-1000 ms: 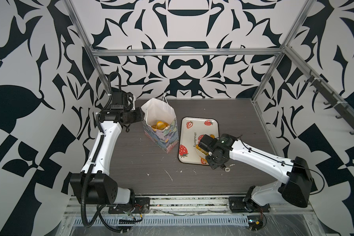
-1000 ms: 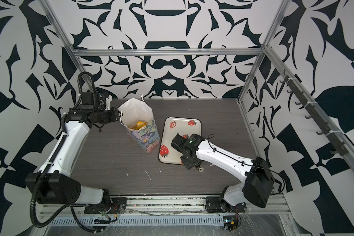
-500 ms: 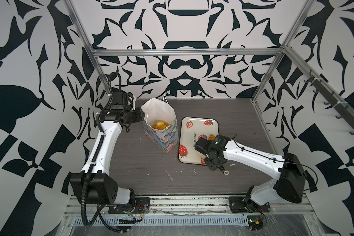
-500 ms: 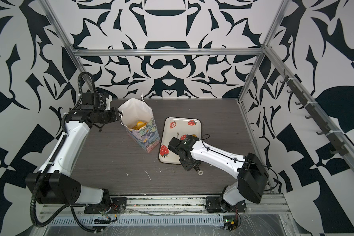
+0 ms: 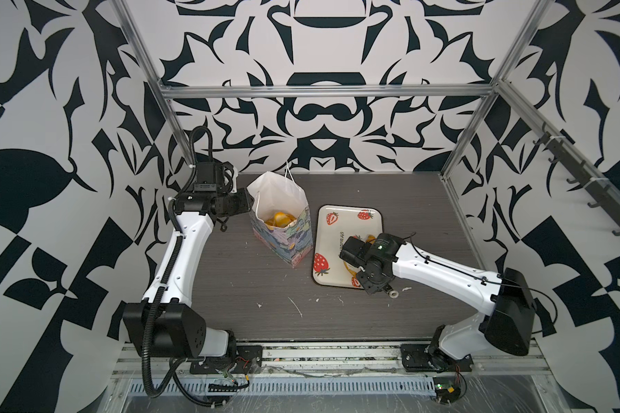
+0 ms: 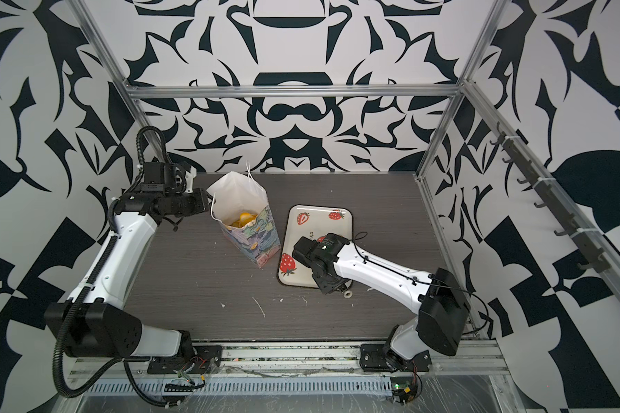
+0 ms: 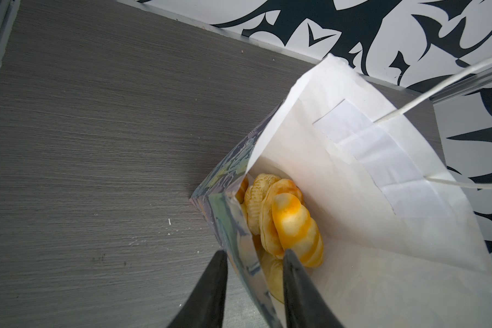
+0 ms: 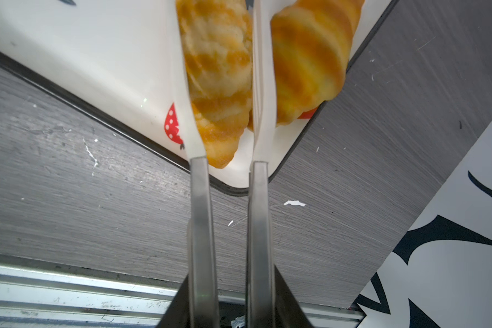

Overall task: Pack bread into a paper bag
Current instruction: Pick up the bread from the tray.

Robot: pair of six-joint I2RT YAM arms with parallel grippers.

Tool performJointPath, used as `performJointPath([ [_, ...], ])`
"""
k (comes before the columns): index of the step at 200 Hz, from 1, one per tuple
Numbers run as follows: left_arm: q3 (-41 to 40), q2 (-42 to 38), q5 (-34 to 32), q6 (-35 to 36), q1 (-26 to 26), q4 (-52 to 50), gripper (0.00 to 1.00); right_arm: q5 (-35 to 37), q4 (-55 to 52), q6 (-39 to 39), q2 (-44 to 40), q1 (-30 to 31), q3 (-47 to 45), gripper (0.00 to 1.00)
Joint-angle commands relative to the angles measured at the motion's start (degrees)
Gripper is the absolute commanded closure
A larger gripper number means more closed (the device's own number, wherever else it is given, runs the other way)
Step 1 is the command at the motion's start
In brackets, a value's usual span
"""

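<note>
Right hand (image 8: 230, 295) clamps tongs (image 8: 199, 213) round a glossy croissant (image 8: 219, 71) on the tray (image 8: 97, 56); it might squirt out. Left hand (image 7: 254, 269) straddles the paper bag (image 7: 352, 255) wall, grip unclear.

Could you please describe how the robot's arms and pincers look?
White shells, black joints and bases on the left arm and right arm; a ribbed black hose follows the left, a thin black cable the right. Black tapered fingers on left pincer and right pincer.
</note>
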Motion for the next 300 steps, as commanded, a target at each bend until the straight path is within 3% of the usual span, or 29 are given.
performJointPath([
  [1,-0.76,-0.58,0.59,-0.09,-0.12,-0.66,0.64,3.31,-0.86,-0.43,-2.79,0.38,3.67,0.65],
  [153,-1.24,-1.2,0.53,0.06,-0.12,-0.63,0.64,6.21,3.6,-2.29,-4.73,0.46,18.17,0.67],
  [300,-1.29,-2.47,-0.44,0.21,-0.04,-1.06,0.64,4.35,5.14,-8.32,-0.19,0.64,41.58,0.68],
])
